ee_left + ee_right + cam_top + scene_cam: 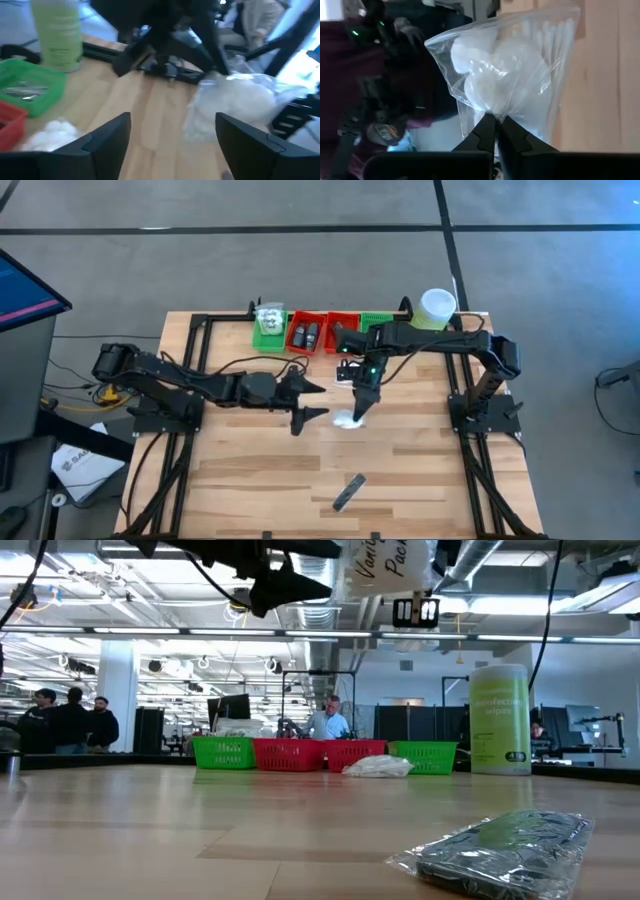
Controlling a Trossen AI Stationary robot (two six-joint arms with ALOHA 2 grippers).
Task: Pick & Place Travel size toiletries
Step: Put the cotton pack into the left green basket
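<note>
I am seeing a dark wrapped bar (505, 845) lying nearest the bench's (420, 470) front edge, alone and well apart from both arms. Further in, near the middle, my right pincer (495, 131) is reaching down with its fingers pressed together on the edge of a clear packet (512, 65) of white pieces, and the packet is hanging from it over the wood. Just beside it, my left pincer (308, 402) is hovering with its fingers (107, 140) spread apart and nothing between them, facing the packet. A second white packet (378, 767) is lying on the bench just in front of the trays. Along the far edge four trays are sitting in a row: a green one (268, 330) with pale items, a red one (306, 333) with two dark pieces, another red (352, 753), another green (425, 756). A pale green canister (435, 309) is standing upright at the far right end. Beyond the bench I am making out people (68, 720) standing in the room.
</note>
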